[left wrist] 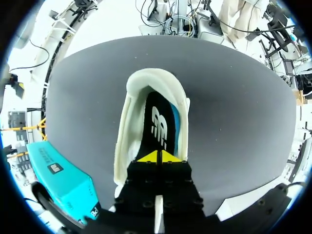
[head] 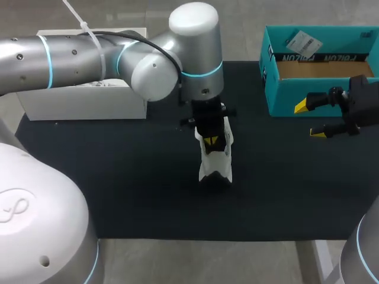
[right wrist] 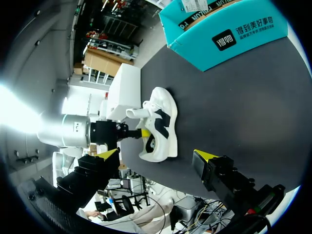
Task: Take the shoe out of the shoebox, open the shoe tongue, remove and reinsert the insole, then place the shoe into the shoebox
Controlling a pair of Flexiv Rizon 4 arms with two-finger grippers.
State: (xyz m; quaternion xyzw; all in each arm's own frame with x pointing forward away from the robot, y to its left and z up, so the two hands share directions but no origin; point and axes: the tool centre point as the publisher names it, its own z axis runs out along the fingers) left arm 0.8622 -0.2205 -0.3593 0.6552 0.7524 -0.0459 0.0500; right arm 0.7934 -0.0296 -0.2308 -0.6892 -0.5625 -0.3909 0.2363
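The dark surface carries everything, and the shoe sits near its middle. The teal shoebox stands open well to the shoe's right, and a white box lies well to its left.

The black insole lies inside the shoe, along its length. The left pincer reaches into the shoe's opening with its yellow tips closed together at the insole's near end. I cannot tell whether they pinch its edge. The right pincer hangs open by the near side of the shoebox, holding nothing.

The step looks like working the insole. To do it well, grip only the insole's edge, draw along the shoe's length rather than sideways, and let the right pincer steady the shoe so it does not tip.
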